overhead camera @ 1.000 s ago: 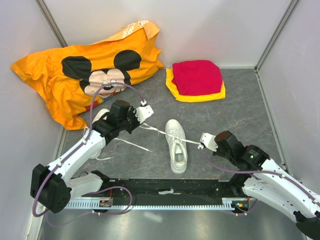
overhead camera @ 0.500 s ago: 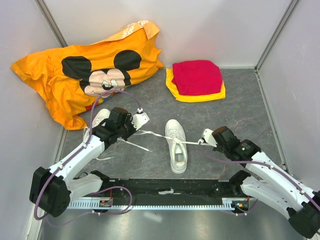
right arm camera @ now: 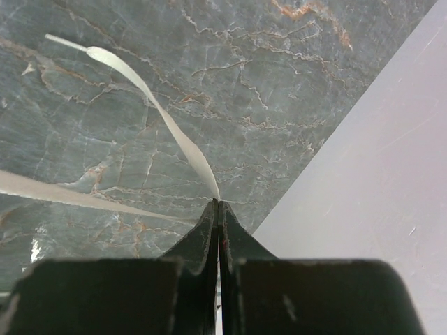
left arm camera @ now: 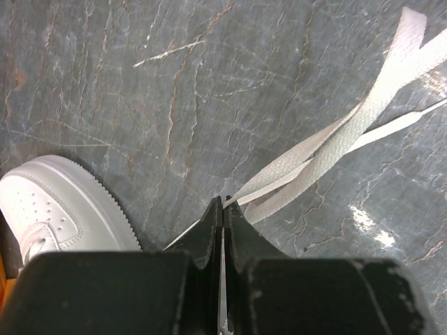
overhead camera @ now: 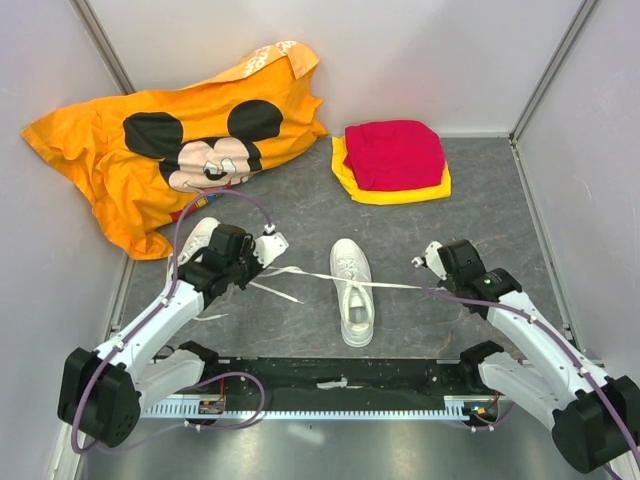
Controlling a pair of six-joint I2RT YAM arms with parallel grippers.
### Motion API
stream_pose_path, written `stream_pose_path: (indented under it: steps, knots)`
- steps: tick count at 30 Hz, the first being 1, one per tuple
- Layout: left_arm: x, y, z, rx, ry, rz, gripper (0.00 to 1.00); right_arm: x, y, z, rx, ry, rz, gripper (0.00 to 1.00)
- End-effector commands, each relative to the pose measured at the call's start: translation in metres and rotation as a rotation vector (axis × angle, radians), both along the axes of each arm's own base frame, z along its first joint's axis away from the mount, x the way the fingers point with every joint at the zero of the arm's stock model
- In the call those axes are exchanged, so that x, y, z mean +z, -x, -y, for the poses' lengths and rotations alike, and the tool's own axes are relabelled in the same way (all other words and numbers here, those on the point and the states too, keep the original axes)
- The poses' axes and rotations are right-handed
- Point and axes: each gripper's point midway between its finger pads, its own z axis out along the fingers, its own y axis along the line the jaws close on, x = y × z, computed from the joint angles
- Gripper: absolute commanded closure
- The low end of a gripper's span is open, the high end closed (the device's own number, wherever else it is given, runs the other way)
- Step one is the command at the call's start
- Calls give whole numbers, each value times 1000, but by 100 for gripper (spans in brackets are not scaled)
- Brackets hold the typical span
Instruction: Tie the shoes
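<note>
My left pincer point(left arm camera: 222, 202) was clamped shut on one lace point(left arm camera: 335, 136), which ran ahead of its tips toward the shoe point(overhead camera: 355, 290) lying between my two pincers. My right pincer point(right arm camera: 217, 204) was clamped on the other lace point(right arm camera: 174, 132), stretched straight to that shoe. The second shoe point(left arm camera: 56, 209) lay just left of my left pincer.

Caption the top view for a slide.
Tying shoes: left gripper and right gripper hold the middle shoe's laces stretched sideways.
</note>
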Motion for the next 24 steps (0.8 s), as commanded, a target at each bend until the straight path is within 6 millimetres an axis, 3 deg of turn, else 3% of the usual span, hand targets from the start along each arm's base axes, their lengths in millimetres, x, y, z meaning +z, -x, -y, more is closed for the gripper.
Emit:
stream_pose_path:
  steps: [1, 12, 18, 22, 24]
  knots:
    - [6, -9, -20, 36, -53, 70, 98, 5, -9, 5, -43, -2, 46, 100]
    - [-2, -8, -36, 38, -81, 69, 99, -14, -13, 27, -112, 18, 13, 100]
    - [21, -5, 1, -102, 58, 29, 98, -10, -30, 5, -98, -92, -8, 100]
    - [39, -5, 23, -191, 132, 17, 98, 2, -44, -25, -50, -242, -36, 100]
    - [33, -5, 28, -185, 161, -40, 99, 8, -51, -33, -39, -275, -48, 100]
